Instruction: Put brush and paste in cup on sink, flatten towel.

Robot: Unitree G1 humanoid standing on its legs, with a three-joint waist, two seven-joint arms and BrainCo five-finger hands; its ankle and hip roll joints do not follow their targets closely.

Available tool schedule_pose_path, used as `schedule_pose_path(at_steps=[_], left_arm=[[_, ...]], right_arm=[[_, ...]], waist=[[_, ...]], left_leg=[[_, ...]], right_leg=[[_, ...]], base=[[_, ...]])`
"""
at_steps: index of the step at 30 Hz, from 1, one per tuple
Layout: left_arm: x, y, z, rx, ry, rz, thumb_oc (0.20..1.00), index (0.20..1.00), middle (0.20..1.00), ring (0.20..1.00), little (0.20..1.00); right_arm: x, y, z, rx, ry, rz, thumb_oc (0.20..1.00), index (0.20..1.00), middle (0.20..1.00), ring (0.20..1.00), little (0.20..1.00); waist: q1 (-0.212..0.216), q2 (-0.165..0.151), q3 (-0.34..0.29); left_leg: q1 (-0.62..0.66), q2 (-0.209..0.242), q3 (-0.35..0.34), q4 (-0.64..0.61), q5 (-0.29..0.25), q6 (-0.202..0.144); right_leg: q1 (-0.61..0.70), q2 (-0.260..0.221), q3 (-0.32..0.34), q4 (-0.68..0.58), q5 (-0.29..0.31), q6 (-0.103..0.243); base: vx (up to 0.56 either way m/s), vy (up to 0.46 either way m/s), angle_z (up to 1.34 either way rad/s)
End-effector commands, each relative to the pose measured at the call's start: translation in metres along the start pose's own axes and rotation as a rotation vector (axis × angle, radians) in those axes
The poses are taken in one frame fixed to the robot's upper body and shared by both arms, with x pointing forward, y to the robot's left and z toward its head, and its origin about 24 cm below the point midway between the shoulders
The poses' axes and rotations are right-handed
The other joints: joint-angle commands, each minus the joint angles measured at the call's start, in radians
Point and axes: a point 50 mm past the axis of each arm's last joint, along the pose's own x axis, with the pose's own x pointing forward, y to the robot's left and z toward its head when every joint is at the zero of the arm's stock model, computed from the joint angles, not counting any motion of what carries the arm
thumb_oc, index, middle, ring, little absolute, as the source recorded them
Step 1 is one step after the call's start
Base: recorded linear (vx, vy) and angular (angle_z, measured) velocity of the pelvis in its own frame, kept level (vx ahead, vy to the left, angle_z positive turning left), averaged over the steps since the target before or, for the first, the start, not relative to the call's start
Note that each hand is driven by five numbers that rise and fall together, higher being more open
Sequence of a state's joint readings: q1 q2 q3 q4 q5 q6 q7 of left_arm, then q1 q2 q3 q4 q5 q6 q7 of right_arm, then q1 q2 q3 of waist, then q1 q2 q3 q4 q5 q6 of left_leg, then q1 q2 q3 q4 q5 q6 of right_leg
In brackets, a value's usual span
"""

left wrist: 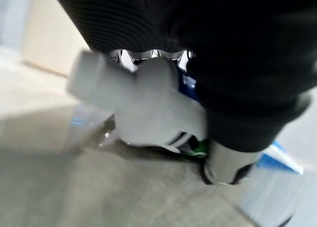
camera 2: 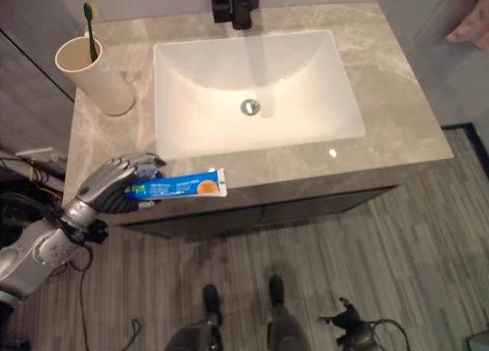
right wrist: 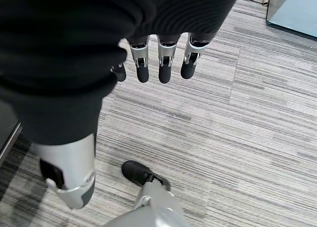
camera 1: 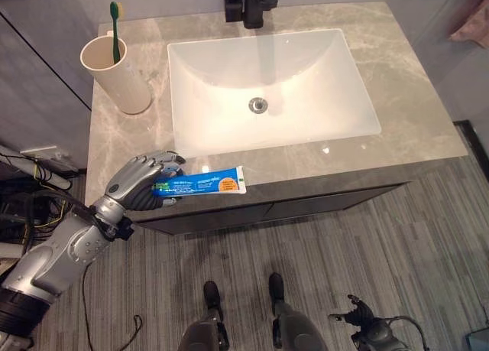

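Gripping: left hand (camera 1: 141,181) is curling its fingers around one end of the toothpaste tube (camera 1: 205,183) at the counter's front edge.
Toothpaste tube: is lying flat on the marble counter (camera 1: 412,99), its free end pointing toward the robot's right, just in front of the basin (camera 1: 267,87).
Toothbrush (camera 1: 115,31): is standing upright inside the beige cup (camera 1: 118,74), at the counter's far left corner.
Right hand (right wrist: 158,59): is hanging over the striped floor (right wrist: 237,138), fingers relaxed and holding nothing.
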State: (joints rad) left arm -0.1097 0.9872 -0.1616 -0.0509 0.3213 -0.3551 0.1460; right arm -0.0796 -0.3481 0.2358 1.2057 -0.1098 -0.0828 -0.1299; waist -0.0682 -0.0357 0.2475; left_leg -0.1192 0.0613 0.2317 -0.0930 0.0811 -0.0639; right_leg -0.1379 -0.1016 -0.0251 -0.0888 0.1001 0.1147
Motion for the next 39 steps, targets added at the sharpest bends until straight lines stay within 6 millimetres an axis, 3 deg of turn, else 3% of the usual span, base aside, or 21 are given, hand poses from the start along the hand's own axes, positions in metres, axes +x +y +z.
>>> schedule_pose_path(at_steps=[1, 2, 3, 4, 5, 6, 7, 8, 9, 12, 26, 29, 30, 31, 33, 35, 36, 37, 39], left_arm=[[-0.015, -0.031, -0.016, -0.115, 0.133, -0.100, 0.200, 0.200, 0.200, 0.200, 0.200], [-0.016, -0.035, -0.018, -0.154, 0.163, -0.085, 0.200, 0.200, 0.200, 0.200, 0.200], [-0.018, -0.036, -0.020, -0.168, 0.184, -0.077, 0.485, 0.485, 0.485, 0.485, 0.485], [-0.018, -0.036, -0.020, -0.169, 0.184, -0.077, 0.485, 0.485, 0.485, 0.485, 0.485], [-0.019, -0.038, -0.021, -0.194, 0.202, -0.060, 0.699, 0.699, 0.699, 0.699, 0.699], [-0.019, -0.038, -0.021, -0.201, 0.208, -0.052, 0.777, 0.777, 0.777, 0.777, 0.777], [-0.019, -0.039, -0.021, -0.214, 0.214, -0.045, 0.777, 0.777, 0.777, 0.777, 0.777], [-0.019, -0.042, -0.021, -0.233, 0.221, -0.040, 0.614, 0.614, 0.614, 0.614, 0.614], [-0.019, -0.042, -0.021, -0.234, 0.223, -0.038, 0.576, 0.576, 0.576, 0.576, 0.576], [-0.017, -0.044, -0.021, -0.243, 0.226, -0.039, 0.200, 0.200, 0.200, 0.200, 0.200], [-0.009, -0.046, -0.016, -0.200, 0.182, -0.041, 0.200, 0.200, 0.200, 0.200, 0.200], [0.000, -0.034, -0.006, -0.152, 0.107, -0.010, 0.200, 0.200, 0.200, 0.200, 0.200], [0.007, -0.022, 0.002, -0.112, 0.050, 0.032, 0.200, 0.200, 0.200, 0.200, 0.200], [0.007, -0.021, 0.002, -0.112, 0.050, 0.032, 0.200, 0.200, 0.200, 0.200, 0.200], [0.013, -0.005, 0.009, -0.067, -0.003, 0.101, 0.200, 0.200, 0.200, 0.200, 0.200], [0.026, 0.024, 0.023, 0.014, -0.099, 0.204, 0.200, 0.200, 0.200, 0.200, 0.200], [0.026, 0.024, 0.023, 0.014, -0.100, 0.204, 0.200, 0.200, 0.200, 0.200, 0.200], [0.042, 0.055, 0.038, 0.082, -0.193, 0.339, 0.200, 0.200, 0.200, 0.200, 0.200], [0.051, 0.075, 0.051, 0.119, -0.264, 0.455, 0.200, 0.200, 0.200, 0.200, 0.200]], right_arm=[[-0.003, 0.007, -0.009, 0.018, 0.031, 0.007, 1.000, 1.000, 1.000, 1.000, 1.000], [-0.003, 0.008, -0.011, 0.021, 0.039, 0.011, 1.000, 1.000, 1.000, 1.000, 1.000], [-0.003, 0.008, -0.010, 0.021, 0.038, 0.012, 1.000, 1.000, 1.000, 1.000, 1.000], [-0.003, 0.008, -0.010, 0.021, 0.038, 0.012, 1.000, 1.000, 1.000, 1.000, 1.000], [-0.003, 0.010, -0.010, 0.028, 0.036, 0.017, 1.000, 1.000, 1.000, 1.000, 1.000], [-0.003, 0.010, -0.010, 0.028, 0.037, 0.017, 1.000, 1.000, 1.000, 1.000, 1.000], [-0.003, 0.010, -0.010, 0.029, 0.036, 0.016, 1.000, 1.000, 1.000, 1.000, 1.000], [-0.003, 0.010, -0.009, 0.029, 0.034, 0.017, 1.000, 1.000, 1.000, 1.000, 1.000], [-0.003, 0.010, -0.009, 0.030, 0.031, 0.016, 1.000, 1.000, 1.000, 1.000, 1.000], [-0.003, 0.008, -0.007, 0.031, 0.027, 0.011, 1.000, 1.000, 1.000, 1.000, 1.000], [-0.003, 0.005, -0.009, 0.066, 0.033, -0.003, 1.000, 1.000, 1.000, 1.000, 1.000], [-0.006, 0.003, -0.025, 0.155, 0.098, -0.028, 1.000, 1.000, 1.000, 1.000, 1.000], [-0.009, 0.001, -0.040, 0.237, 0.160, -0.051, 1.000, 1.000, 1.000, 1.000, 1.000], [-0.009, 0.001, -0.040, 0.237, 0.160, -0.051, 1.000, 1.000, 1.000, 1.000, 1.000], [-0.015, -0.008, -0.061, 0.391, 0.239, -0.114, 1.000, 1.000, 1.000, 1.000, 1.000], [-0.023, -0.032, -0.088, 0.614, 0.343, -0.217, 1.000, 1.000, 1.000, 1.000, 1.000], [-0.023, -0.032, -0.088, 0.615, 0.342, -0.217, 1.000, 1.000, 1.000, 1.000, 1.000], [-0.032, -0.090, -0.102, 0.819, 0.347, -0.433, 1.000, 1.000, 1.000, 1.000, 1.000], [-0.041, -0.150, -0.094, 0.932, 0.231, -0.626, 1.000, 1.000, 1.000, 1.000, 1.000]], waist=[[-0.015, -0.032, -0.036], [-0.014, -0.036, -0.037], [-0.013, -0.037, -0.038], [-0.013, -0.037, -0.038], [-0.012, -0.040, -0.038], [-0.013, -0.042, -0.039], [-0.011, -0.045, -0.039], [-0.011, -0.046, -0.039], [-0.011, -0.046, -0.039], [-0.010, -0.048, -0.040], [-0.010, -0.050, -0.052], [-0.009, -0.047, -0.066], [-0.011, -0.045, -0.081], [-0.011, -0.045, -0.080], [-0.016, -0.041, -0.097], [-0.020, -0.044, -0.122], [-0.020, -0.045, -0.122], [-0.034, -0.047, -0.145], [-0.044, -0.047, -0.163]], left_leg=[[0.081, 0.007, 0.004, 0.059, -0.097, -0.025], [0.078, 0.008, 0.002, 0.057, -0.093, -0.025], [0.077, 0.008, 0.001, 0.055, -0.091, -0.024], [0.077, 0.008, 0.001, 0.055, -0.091, -0.024], [0.075, 0.009, 0.000, 0.049, -0.088, -0.024], [0.074, 0.009, -0.001, 0.046, -0.085, -0.024], [0.072, 0.009, -0.002, 0.045, -0.084, -0.024], [0.070, 0.009, -0.003, 0.043, -0.081, -0.024], [0.070, 0.009, -0.004, 0.043, -0.081, -0.024], [0.067, 0.009, -0.007, 0.039, -0.077, -0.024], [0.085, 0.012, -0.005, 0.034, -0.078, -0.027], [0.112, 0.014, -0.009, 0.024, -0.079, -0.029], [0.132, 0.015, -0.013, 0.018, -0.082, -0.030], [0.134, 0.015, -0.014, 0.017, -0.082, -0.030], [0.158, 0.019, -0.023, 0.017, -0.095, -0.031], [0.185, 0.021, -0.027, 0.013, -0.100, -0.032], [0.184, 0.020, -0.027, 0.013, -0.099, -0.032], [0.204, 0.026, -0.032, 0.013, -0.114, -0.034], [0.217, 0.026, -0.029, 0.011, -0.118, -0.036]], right_leg=[[-0.100, -0.065, 0.023, 0.002, 0.161, 0.088], [-0.101, -0.065, 0.020, 0.002, 0.162, 0.087], [-0.102, -0.064, 0.019, 0.002, 0.162, 0.087], [-0.102, -0.064, 0.019, 0.002, 0.162, 0.087], [-0.104, -0.062, 0.016, 0.002, 0.161, 0.086], [-0.105, -0.062, 0.016, 0.002, 0.161, 0.086], [-0.106, -0.062, 0.014, 0.002, 0.161, 0.085], [-0.107, -0.062, 0.012, 0.002, 0.161, 0.084], [-0.107, -0.062, 0.012, 0.002, 0.161, 0.084], [-0.108, -0.061, 0.010, 0.002, 0.160, 0.083], [-0.091, -0.057, 0.011, 0.002, 0.151, 0.084], [-0.064, -0.057, 0.004, 0.002, 0.143, 0.085], [-0.041, -0.058, -0.004, 0.002, 0.134, 0.086], [-0.040, -0.058, -0.004, 0.002, 0.134, 0.086], [-0.010, -0.057, -0.013, 0.002, 0.122, 0.088], [0.017, -0.059, -0.026, 0.002, 0.115, 0.088], [0.017, -0.060, -0.026, 0.002, 0.116, 0.088], [0.040, -0.058, -0.035, 0.002, 0.103, 0.090], [0.055, -0.057, -0.038, 0.002, 0.099, 0.091]], base=[[0.00, 0.000, 0.00], [0.00, 0.000, 0.00], [0.00, 0.000, 0.00], [0.00, 0.000, 0.00], [0.00, 0.000, 0.00], [0.00, 0.000, 0.00], [0.00, 0.000, 0.00], [0.00, 0.000, 0.00], [0.00, 0.000, 0.00], [0.00, 0.000, 0.00], [0.00, 0.000, 0.00], [0.04, -0.011, 0.00], [0.04, -0.008, 0.04], [0.05, -0.014, 0.04], [0.07, -0.020, 0.04], [0.05, -0.030, 0.07], [0.02, -0.027, 0.12], [0.04, -0.021, 0.12], [0.02, -0.009, 0.14]])
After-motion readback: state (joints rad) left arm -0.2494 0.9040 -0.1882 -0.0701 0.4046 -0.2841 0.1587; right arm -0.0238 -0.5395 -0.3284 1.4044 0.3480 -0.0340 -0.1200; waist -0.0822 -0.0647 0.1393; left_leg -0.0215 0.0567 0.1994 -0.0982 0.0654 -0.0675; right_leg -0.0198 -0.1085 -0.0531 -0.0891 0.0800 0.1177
